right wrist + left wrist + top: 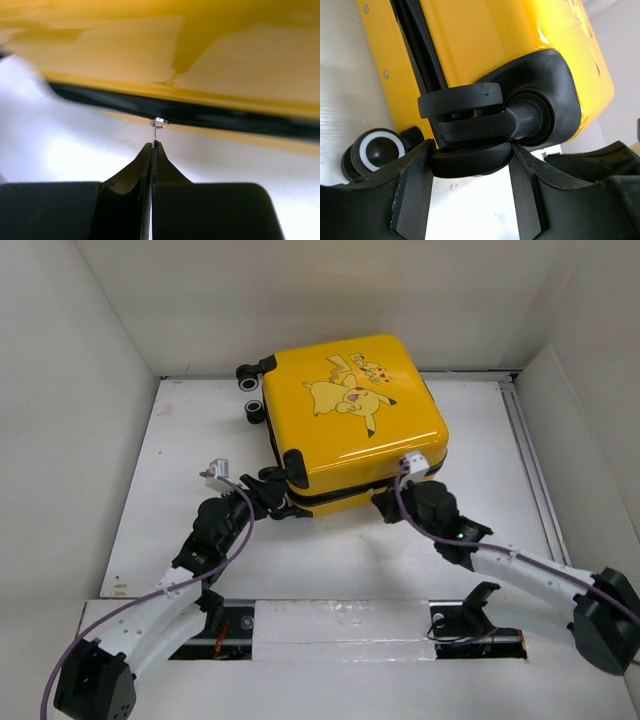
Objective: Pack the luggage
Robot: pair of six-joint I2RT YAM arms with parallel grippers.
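No legible text, brand, number or sign found in any view.

Top view, lid of the luggage [350, 410]: cartoon print [348, 398] of a yellow Pikachu figure with black-tipped ears and a red cheek; no lettering made out within it. Small marks [372, 367] beside the figure's head, toward the far edge of the lid: too small to read, cannot tell whether lettering or drawing.

Left wrist view: yellow and black surfaces of the luggage seen close, plain where visible.

Right wrist view: luggage surface blurred; nothing readable.
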